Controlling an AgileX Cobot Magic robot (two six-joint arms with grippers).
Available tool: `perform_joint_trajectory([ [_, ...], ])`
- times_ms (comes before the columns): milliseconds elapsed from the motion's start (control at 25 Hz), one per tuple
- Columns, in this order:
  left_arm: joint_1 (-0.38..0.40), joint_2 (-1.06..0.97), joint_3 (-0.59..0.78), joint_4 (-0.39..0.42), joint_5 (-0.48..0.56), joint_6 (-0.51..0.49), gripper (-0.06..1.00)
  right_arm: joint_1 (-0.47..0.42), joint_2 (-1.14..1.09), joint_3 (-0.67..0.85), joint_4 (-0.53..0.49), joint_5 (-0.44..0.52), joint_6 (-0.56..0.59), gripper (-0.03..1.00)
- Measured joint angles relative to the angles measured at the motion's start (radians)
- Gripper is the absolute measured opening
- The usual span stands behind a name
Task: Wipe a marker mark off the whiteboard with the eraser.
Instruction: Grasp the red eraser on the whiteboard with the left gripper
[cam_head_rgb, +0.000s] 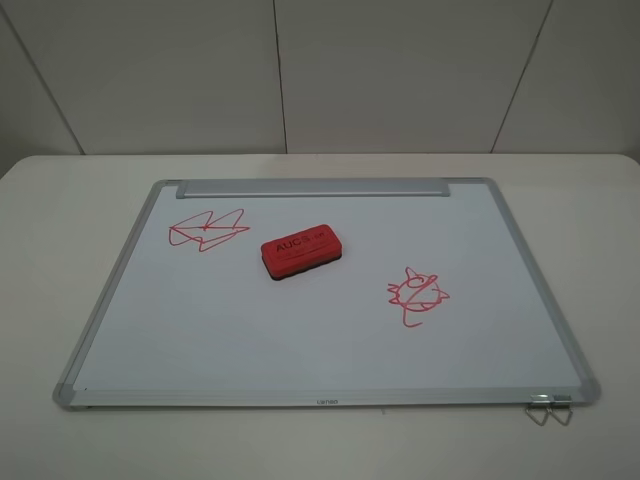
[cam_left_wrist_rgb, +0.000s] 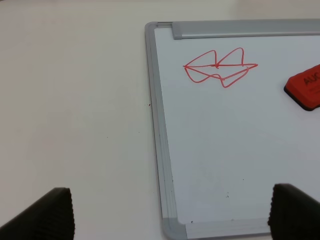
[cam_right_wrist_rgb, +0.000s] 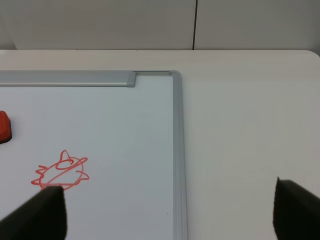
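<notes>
Exterior high: small red block eraser with black lettering and dark felt base (cam_head_rgb: 300, 251) lies flat mid-board on the large white whiteboard with silver-grey frame (cam_head_rgb: 300, 340), untouched. It sits between the red angular zigzag marker mark (cam_head_rgb: 207, 230) and a round bug-like red scribble (cam_head_rgb: 417, 294), nearer the zigzag. Left gripper (cam_left_wrist_rgb: 172, 212) and right gripper (cam_right_wrist_rgb: 169, 212) are both spread wide and empty. The step looks like the moment before the pick. Left arm is better placed. It should clamp the red body across its narrow width, above the felt, keep it level, and sweep only over the zigzag.

eraser (cam_head_rgb: 299, 253) top lettered "AUC"
</notes>
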Motion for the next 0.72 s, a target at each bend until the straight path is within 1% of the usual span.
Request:
perform_joint_trajectory([
  [720, 0.000, 0.000, 0.000, 0.000, 0.000, 0.002, 0.77, 0.000, 0.000, 0.000, 0.000, 0.000, 0.000, 0.71],
])
